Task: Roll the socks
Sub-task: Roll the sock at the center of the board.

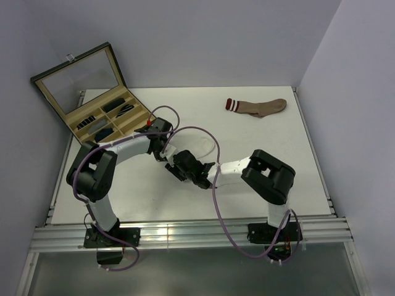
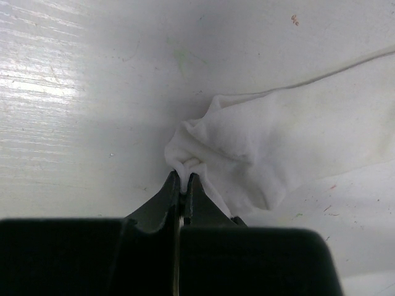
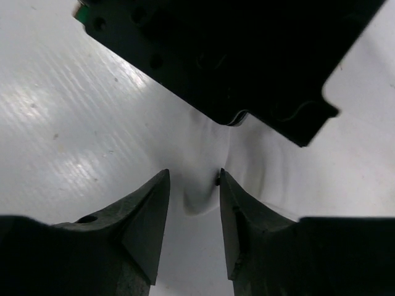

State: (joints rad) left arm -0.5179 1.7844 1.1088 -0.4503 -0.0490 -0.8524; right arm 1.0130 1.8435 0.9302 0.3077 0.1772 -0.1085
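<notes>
We see left tool pinching only a thin fold of the white sock, right tool spread astride it, so fabric may slip free if tugged.

Sock right of case, well apart.

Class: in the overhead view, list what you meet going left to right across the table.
Open case → left fingers → brown sock with a striped cuff.
</notes>
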